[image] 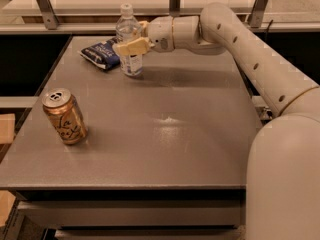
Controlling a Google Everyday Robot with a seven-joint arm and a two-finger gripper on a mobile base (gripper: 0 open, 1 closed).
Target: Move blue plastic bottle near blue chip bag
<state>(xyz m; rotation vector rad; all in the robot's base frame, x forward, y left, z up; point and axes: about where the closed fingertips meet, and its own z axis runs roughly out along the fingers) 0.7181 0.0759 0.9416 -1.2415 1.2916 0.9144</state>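
The blue plastic bottle [129, 40] stands upright at the far left of the grey table [160, 134], clear with a white cap and a label. My gripper [131, 44] reaches in from the right and is shut on the bottle's middle. The blue chip bag [101, 53] lies flat just left of the bottle, dark navy with white lettering, nearly touching the bottle's base.
A gold-orange soda can [64, 116] stands near the table's front left. My white arm [240, 39] spans the far right of the table. A metal-framed shelf [45, 6] runs behind the table's far edge.
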